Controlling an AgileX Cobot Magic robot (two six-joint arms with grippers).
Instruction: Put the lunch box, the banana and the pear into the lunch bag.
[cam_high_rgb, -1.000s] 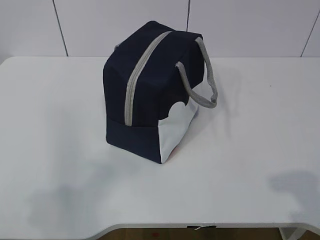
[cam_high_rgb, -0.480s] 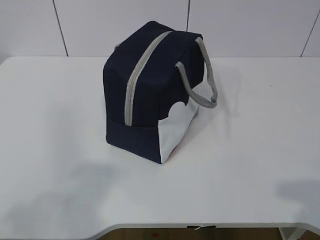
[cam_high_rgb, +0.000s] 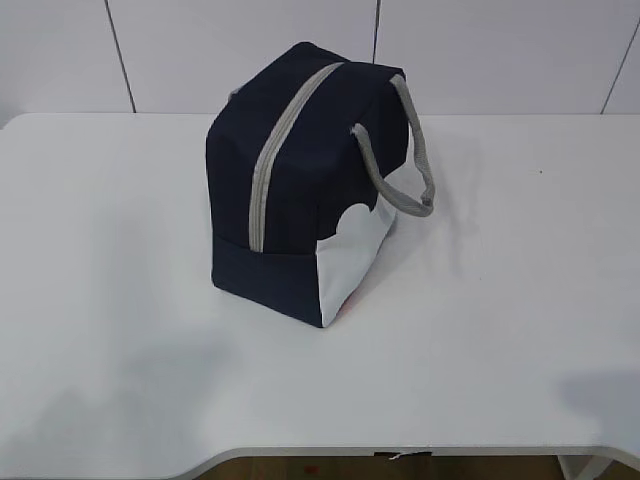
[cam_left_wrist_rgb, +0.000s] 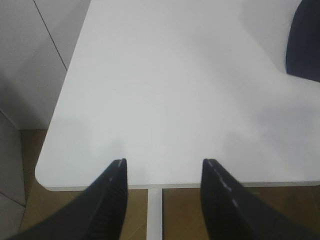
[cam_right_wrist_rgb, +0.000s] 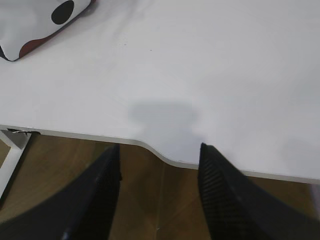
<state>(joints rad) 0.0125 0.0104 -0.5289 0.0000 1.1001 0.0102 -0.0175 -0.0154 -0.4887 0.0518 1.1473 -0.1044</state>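
The navy lunch bag (cam_high_rgb: 300, 190) stands on the white table (cam_high_rgb: 500, 300), its grey zipper (cam_high_rgb: 275, 150) shut along the top and a grey handle (cam_high_rgb: 405, 160) hanging on its right side. A corner of it shows in the left wrist view (cam_left_wrist_rgb: 305, 40) and its white spotted panel in the right wrist view (cam_right_wrist_rgb: 40, 25). The lunch box, banana and pear are out of view. My left gripper (cam_left_wrist_rgb: 164, 162) is open and empty over the table's front left edge. My right gripper (cam_right_wrist_rgb: 159, 147) is open and empty over the table's front right edge. Neither gripper shows in the exterior view.
The table's front edge has a curved cut-out (cam_right_wrist_rgb: 165, 157). Brown floor (cam_right_wrist_rgb: 160, 200) and a table leg (cam_left_wrist_rgb: 155, 215) lie below. A white panelled wall (cam_high_rgb: 250, 50) stands behind the table.
The arm shadows on the table's front have slid further toward the near edge and corners. The bag has not moved.
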